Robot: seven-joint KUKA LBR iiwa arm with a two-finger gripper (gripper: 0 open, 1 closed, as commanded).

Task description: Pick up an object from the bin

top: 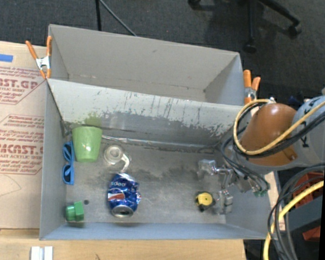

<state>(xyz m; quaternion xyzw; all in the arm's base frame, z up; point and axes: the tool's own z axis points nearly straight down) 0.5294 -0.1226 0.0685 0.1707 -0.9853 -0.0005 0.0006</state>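
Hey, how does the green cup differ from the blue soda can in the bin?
The green cup is plain light green; the blue can carries white and red print. The cup keeps its shape, while the can is dented and crumpled. The cup sits near the left wall of the bin, farther back; the can lies nearer the front, more toward the middle. Both are drink containers on the floor of the bin's left half.
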